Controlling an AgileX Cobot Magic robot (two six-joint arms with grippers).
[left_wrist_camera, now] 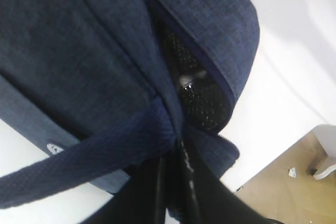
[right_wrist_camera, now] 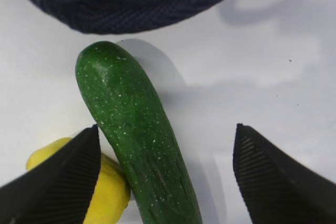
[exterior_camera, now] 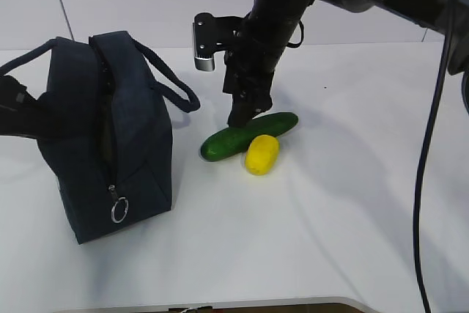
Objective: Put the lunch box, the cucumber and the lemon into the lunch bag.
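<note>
The right jaws [right_wrist_camera: 165, 182] are seen spread wide, one pad to each side of the cucumber [right_wrist_camera: 139, 140], which lies on the counter [right_wrist_camera: 273, 77] nearer the left pad than the right. The lemon [right_wrist_camera: 107, 192] is pressed against the cucumber just under that left pad. A closing grip could be spoiled there: the lemon may be pinched along with the cucumber, or knocked away, and the off-centre cucumber may be rolled. Beyond the jaws, a bag [exterior_camera: 102, 137] handle [right_wrist_camera: 131, 9] is draped. Farther off, the left jaws are pressed together on the side edge of the bag's opening. No lunch box is visible.
</note>
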